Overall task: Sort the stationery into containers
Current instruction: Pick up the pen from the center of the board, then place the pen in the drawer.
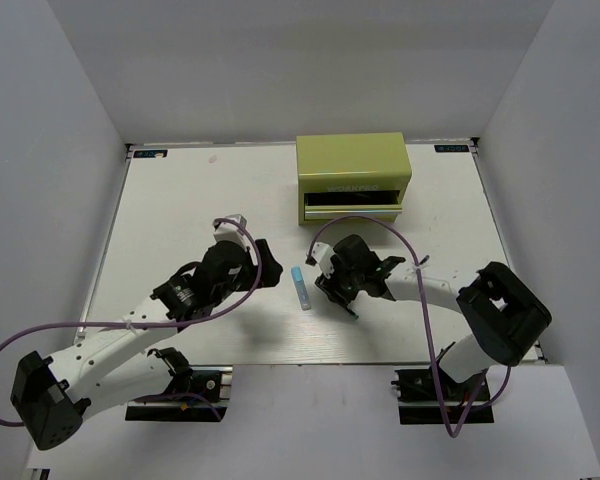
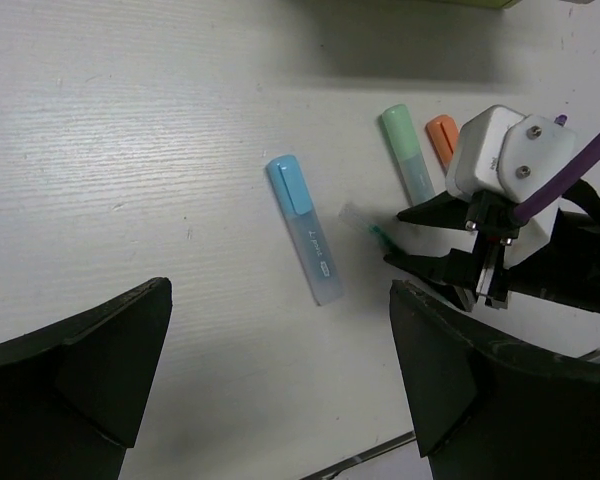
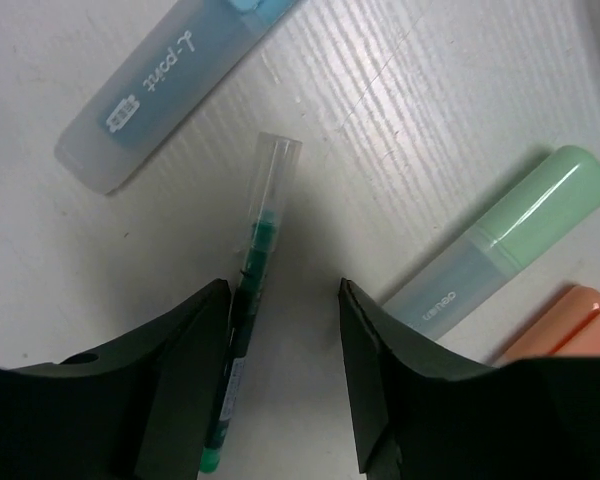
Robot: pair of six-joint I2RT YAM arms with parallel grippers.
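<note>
Right wrist: right gripper [image 3: 282, 320] about half open, jaws straddling green pen [image 3: 252, 290], not clamped. Pen lies in front of chest [image 1: 352, 165]. Expect light, stiff, slick barrel; grip mid-barrel. Left gripper [image 2: 280, 330] spread, empty.

Orange marker [image 3: 572, 322] half hidden behind right claw [image 3: 283, 300].

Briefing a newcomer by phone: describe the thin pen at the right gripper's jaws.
Start at the olive-green chest, then come forward to the right gripper. Between its open jaws lies the green pen: thin, clear-capped, unlike the stubby blue-capped marker and green-capped marker beside it.
</note>
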